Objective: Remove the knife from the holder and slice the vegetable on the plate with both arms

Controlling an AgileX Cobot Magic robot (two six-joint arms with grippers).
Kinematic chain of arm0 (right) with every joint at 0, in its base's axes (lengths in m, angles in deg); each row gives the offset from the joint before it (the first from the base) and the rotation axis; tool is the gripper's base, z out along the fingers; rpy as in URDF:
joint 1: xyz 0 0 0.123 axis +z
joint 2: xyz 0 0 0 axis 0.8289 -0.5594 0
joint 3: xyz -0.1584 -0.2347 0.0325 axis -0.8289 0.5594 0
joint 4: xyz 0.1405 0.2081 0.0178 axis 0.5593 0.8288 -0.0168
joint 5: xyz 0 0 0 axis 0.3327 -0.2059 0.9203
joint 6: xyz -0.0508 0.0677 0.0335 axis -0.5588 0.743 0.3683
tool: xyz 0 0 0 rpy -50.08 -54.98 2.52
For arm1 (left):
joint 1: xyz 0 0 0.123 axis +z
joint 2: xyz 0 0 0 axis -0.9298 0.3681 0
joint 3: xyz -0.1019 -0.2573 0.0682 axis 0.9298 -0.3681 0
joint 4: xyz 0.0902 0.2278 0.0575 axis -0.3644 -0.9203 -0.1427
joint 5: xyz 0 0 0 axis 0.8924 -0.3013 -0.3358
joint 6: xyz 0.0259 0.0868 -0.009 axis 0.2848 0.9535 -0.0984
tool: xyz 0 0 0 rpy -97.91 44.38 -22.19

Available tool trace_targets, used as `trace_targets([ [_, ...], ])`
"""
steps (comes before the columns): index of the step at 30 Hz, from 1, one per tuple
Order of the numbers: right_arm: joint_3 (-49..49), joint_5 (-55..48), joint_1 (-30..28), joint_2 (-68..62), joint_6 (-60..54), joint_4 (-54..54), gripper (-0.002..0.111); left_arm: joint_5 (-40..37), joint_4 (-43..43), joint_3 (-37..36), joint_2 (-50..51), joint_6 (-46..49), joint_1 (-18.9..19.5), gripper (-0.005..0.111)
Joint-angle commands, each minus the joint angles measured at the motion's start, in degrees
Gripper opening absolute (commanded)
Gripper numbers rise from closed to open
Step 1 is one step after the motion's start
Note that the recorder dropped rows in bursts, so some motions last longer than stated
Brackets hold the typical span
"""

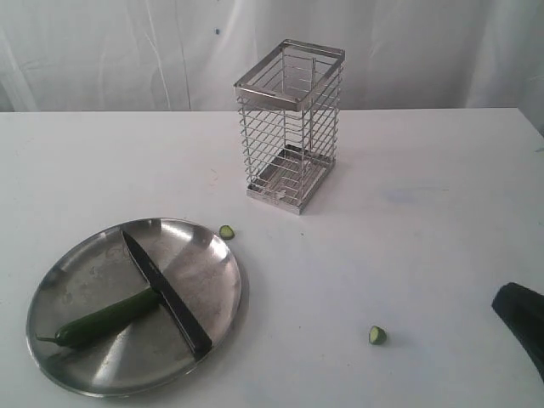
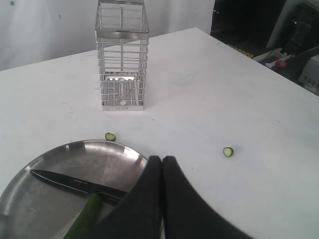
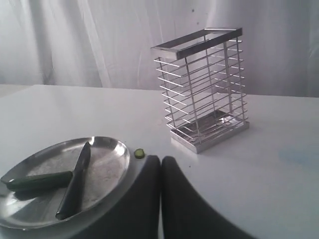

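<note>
The knife [image 1: 167, 294] lies flat across the steel plate [image 1: 78, 270], its black handle toward the near rim. The dark green vegetable [image 1: 106, 319] rests on the plate with its thick end against the knife. The wire holder [image 1: 291, 127] stands empty behind. In the left wrist view my left gripper [image 2: 162, 160] is shut on nothing, held high and short of the plate. My right gripper [image 3: 160, 159] is shut and empty too, well to the right of the plate [image 3: 107, 149], knife [image 3: 75, 185] and vegetable [image 3: 37, 180].
Two small cut green slices lie on the white table: one [image 1: 226, 231] by the plate's far rim, one [image 1: 377, 335] out to the right. A black part of the right arm [image 1: 520, 316] shows at the lower right corner. White curtain behind.
</note>
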Motion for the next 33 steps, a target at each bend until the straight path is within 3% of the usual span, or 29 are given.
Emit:
trace_targets([
  [1,0.42,-6.89,-2.73,4.39,-0.32,-1.14,0.000,-0.31,0.67,-0.34,-0.36,-0.40,0.11,0.000],
  [7,0.42,-15.82,-5.82,7.92,-6.56,-2.09,0.000,-0.31,0.67,-0.34,-0.36,-0.40,0.11,0.000],
  [28,0.42,-15.39,-6.80,7.92,-7.18,-1.77,0.000,-0.20,0.94,-0.50,-0.36,-0.40,-0.50,0.000],
  [29,0.42,-15.38,-6.80,7.92,-7.18,-1.66,0.000,0.40,0.47,-1.21,-0.36,-0.28,-0.50,0.000],
  [33,0.42,-15.38,-6.80,7.92,-7.18,-1.66,0.000,17.87,-8.51,-9.23,-5.35,-3.41,0.12,0.000],
])
